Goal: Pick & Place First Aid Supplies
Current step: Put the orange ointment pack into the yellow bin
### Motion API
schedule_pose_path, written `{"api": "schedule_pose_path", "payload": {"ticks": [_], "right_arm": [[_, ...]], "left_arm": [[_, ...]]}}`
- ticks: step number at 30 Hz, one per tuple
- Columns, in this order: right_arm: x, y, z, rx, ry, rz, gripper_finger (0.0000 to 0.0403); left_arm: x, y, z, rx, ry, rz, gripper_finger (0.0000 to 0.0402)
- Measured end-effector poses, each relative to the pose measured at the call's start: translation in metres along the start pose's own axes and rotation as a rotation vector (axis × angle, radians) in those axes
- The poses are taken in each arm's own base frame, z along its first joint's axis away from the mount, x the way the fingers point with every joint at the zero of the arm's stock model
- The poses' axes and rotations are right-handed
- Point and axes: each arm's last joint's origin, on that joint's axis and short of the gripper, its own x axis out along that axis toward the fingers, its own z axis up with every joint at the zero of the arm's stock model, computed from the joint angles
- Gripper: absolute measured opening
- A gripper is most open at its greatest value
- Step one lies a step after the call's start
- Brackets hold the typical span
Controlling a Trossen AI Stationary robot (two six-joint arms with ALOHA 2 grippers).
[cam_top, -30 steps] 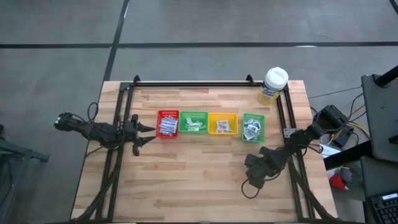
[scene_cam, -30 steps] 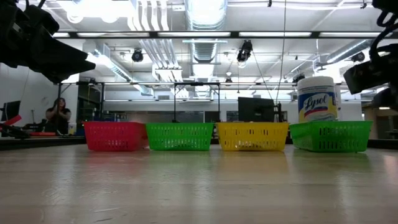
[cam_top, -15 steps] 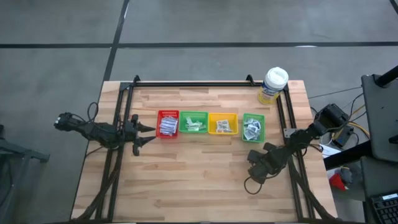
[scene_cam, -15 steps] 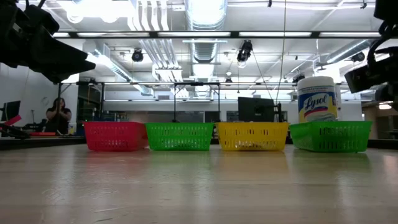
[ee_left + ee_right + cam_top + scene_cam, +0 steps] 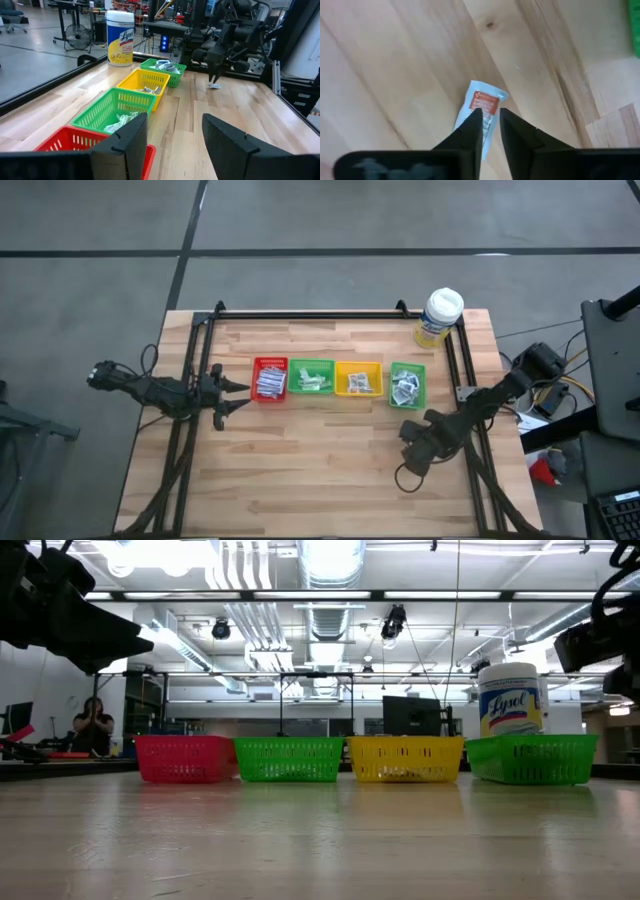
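At nine o'clock on the high view, the left gripper (image 5: 238, 394) is held just beside the red plastic tray (image 5: 270, 379), its fingers partly open with nothing between them. From there, running toward three o'clock, a row of trays is seen: the red one, a green plastic tray (image 5: 312, 377), a yellow plastic tray (image 5: 358, 378) and a second green plastic tray (image 5: 407, 385), each already holding small paper packets. A white-lidded, yellow-labelled tub (image 5: 439, 317) stands at about one o'clock.

At about four o'clock, the right gripper (image 5: 490, 131) is poised over the bare wooden table (image 5: 320, 470). A small flat white paper packet with an orange printed panel (image 5: 481, 112) lies on the wood directly under its tips. The fingers are parted only slightly; whether the packet is pinched or merely straddled cannot be told.

The packet is judged to be very light, thin and limp, and likely to slide on smooth wood. It is best taken across its narrow width near the middle, with the tips pressed to the table, since an edge grip may let it fold or slip.
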Motion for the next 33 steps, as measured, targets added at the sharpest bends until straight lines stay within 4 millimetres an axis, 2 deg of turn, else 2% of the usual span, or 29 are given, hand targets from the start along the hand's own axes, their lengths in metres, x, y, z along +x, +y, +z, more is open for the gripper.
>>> {"api": "schedule_pose_path", "payload": {"ticks": [8, 14, 20, 28, 33], "right_arm": [[-0.005, 0.0, -0.001, 0.09, 0.022, 0.039, 0.0119], [-0.002, 0.001, -0.001, 0.155, 0.043, 0.033, 0.0143], [0.003, 0.001, -0.001, 0.183, 0.051, 0.007, 0.0143], [0.022, 0.006, -0.001, 0.173, 0.086, -0.072, 0.0128], [0.026, 0.007, -0.002, 0.171, 0.093, -0.089, 0.0117]], "left_arm": [[0.0, 0.0, 0.0, 0.0, 0.0, 0.0, 0.0188], [0.0, 0.0, 0.0, 0.0, 0.0, 0.0, 0.0188], [0.0, 0.0, 0.0, 0.0, 0.0, 0.0, 0.0188], [0.0, 0.0, 0.0, 0.0, 0.0, 0.0, 0.0188], [0.0, 0.0, 0.0, 0.0, 0.0, 0.0, 0.0188]]}}
